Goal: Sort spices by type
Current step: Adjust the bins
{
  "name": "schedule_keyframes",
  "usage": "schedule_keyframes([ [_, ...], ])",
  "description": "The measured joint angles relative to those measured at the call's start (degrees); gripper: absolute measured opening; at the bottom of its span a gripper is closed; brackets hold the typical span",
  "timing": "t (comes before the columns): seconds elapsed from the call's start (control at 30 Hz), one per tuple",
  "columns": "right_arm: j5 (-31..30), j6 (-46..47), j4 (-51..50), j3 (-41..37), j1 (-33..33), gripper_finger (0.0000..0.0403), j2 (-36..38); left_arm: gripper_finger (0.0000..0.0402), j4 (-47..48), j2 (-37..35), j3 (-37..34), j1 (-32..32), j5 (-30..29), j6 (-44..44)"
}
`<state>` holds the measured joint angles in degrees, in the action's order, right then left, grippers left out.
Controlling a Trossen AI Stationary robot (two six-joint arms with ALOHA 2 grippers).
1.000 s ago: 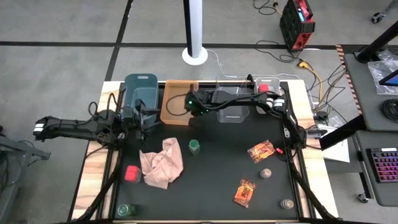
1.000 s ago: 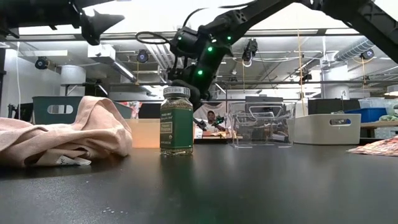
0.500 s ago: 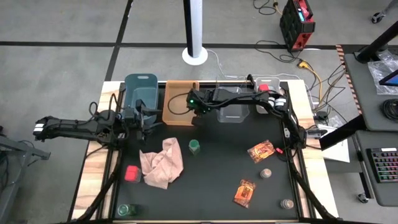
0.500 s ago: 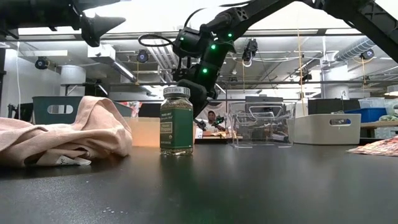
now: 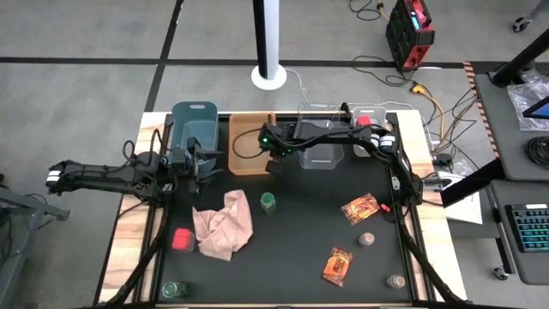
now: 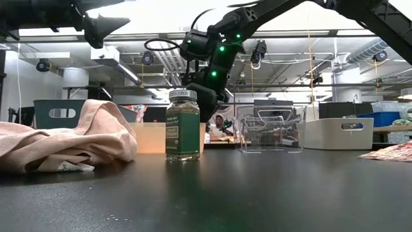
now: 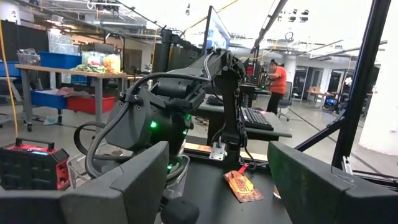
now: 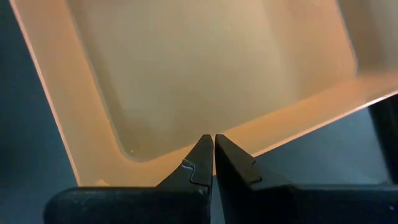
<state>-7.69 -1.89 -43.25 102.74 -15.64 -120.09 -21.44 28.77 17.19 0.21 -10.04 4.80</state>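
The left gripper (image 5: 208, 166) waits at the left side of the table with its jaws wide open and nothing between them. The teal bin (image 5: 194, 124) is just behind it. The pink cloth (image 5: 225, 225) lies in front of it, a little to the right.

The right gripper (image 5: 274, 166) hangs over the front edge of the orange bin (image 5: 247, 142). Its jaws are pressed shut and hold nothing. In the right wrist view the closed tips point at the front rim of the orange bin (image 8: 205, 68), and I see no spice in the part of it that shows.

I think this arm is between picks. The nearest spice is the green-capped jar (image 5: 268, 202), which stands upright on the black mat in front of the shut jaws, well apart from them. To take it, the jaws would have to open first, come down around the jar, then close. It is tall and thin, so a bump could tip it.

Counting from left to right on the table:
- Red box (image 5: 181, 239): one, just left of the cloth.
- Green-capped jars: two, the second one (image 5: 173, 290) at the front left corner.
- Foil packets: two, one (image 5: 337, 265) near the front and one (image 5: 359, 209) farther right.
- Tiny tan-lidded jars: two, one (image 5: 367, 239) and one (image 5: 395, 281) near the front right.
- Bins: four in a row at the back: teal, orange, clear (image 5: 319, 158) and white (image 5: 371, 116)
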Motion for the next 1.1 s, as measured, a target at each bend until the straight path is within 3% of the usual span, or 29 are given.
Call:
schedule_keyframes([
  [0.3, 0.17, 1.97, -0.83, -0.03, 0.98, 0.0009, 0.04, 0.0259, 0.01, 0.00, 0.02, 0.00, 0.00, 0.00],
  [0.63, 0.14, -2.19, 5.75, -0.04, 1.75, 0.0009, 2.66, 0.0259, 0.42, 0.00, 0.02, 0.00, 0.04, 0.33],
  [0.87, 13.34, -8.94, 16.71, -0.22, 6.66, 0.0009, 2.82, 0.0259, 2.39, -1.31, 2.37, 0.00, 0.00, -0.97],
  [1.1, 13.58, -9.06, 23.33, -0.13, 10.49, 0.0009, -0.43, 0.0259, 16.11, -1.99, 11.84, -0.01, 0.00, -4.29],
])
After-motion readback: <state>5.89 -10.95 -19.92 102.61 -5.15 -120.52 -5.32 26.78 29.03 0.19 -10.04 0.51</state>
